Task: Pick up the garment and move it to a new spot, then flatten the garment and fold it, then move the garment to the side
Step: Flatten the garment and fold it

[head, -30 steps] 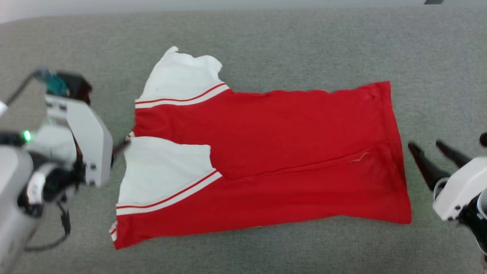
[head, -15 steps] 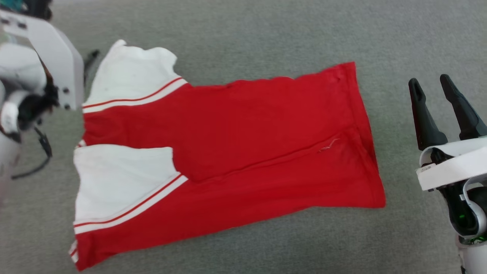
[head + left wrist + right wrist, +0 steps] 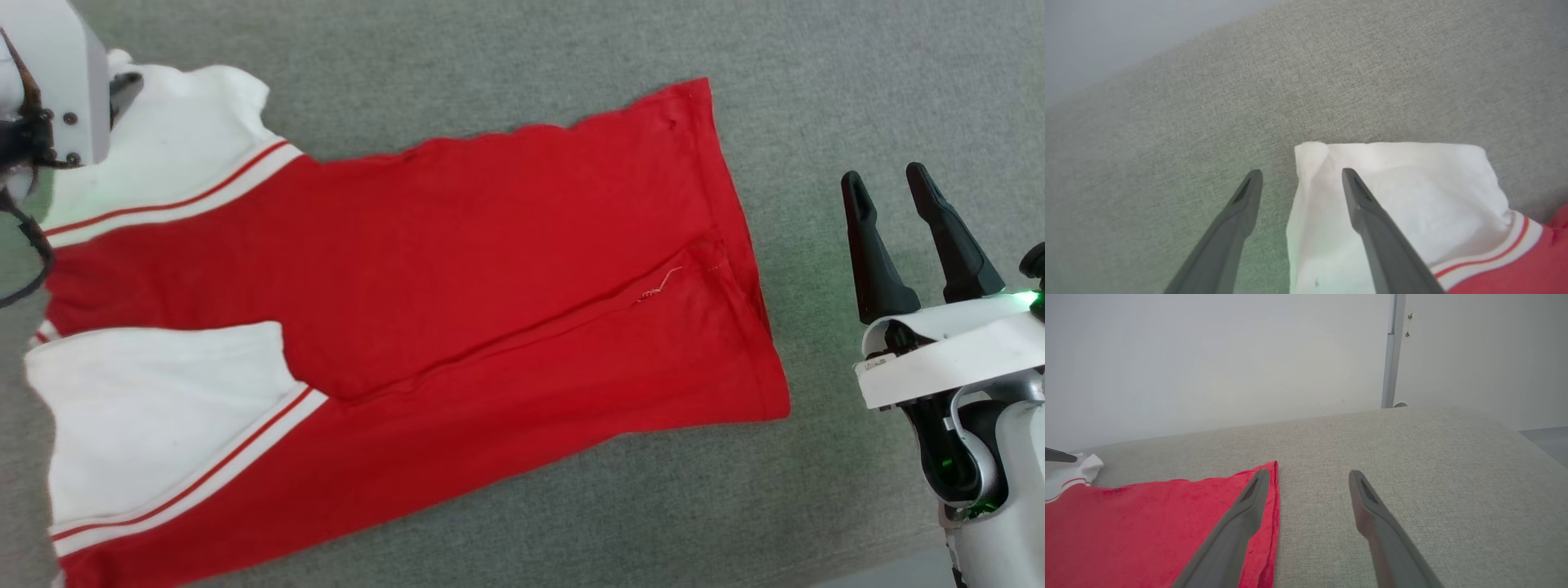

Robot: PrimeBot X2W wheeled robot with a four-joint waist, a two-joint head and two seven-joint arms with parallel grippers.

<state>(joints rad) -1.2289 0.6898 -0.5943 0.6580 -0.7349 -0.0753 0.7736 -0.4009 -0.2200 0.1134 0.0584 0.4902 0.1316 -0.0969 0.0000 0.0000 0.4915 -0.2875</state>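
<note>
Garment (image 3: 408,286): red shirt with white sleeves and red-and-white striped trim, lying spread flat on a grey fabric cushion (image 3: 816,65). One long side was folded in over the body, leaving a straight fold line along the red cloth. Both white sleeves (image 3: 155,408) lay at one end and the hem (image 3: 735,245) at the other. A short pale loose thread (image 3: 661,284) sat on the fold line close to the hem.

Left gripper (image 3: 1301,172): at the sleeve end of the garment, by the far sleeve. Its fingers were spread apart and held nothing. One fingertip (image 3: 1349,177) was over the white sleeve cloth, the other over bare cushion beside it, with the sleeve's corner between them. Contact with the cloth could not be told.

Right gripper (image 3: 884,173): beside the hem end of the garment, apart from the cloth in the head view. Its fingers were parted and empty, over bare cushion.

Pale wall (image 3: 1208,355): beyond the cushion's far edge, on the side of the garment away from the robot.
</note>
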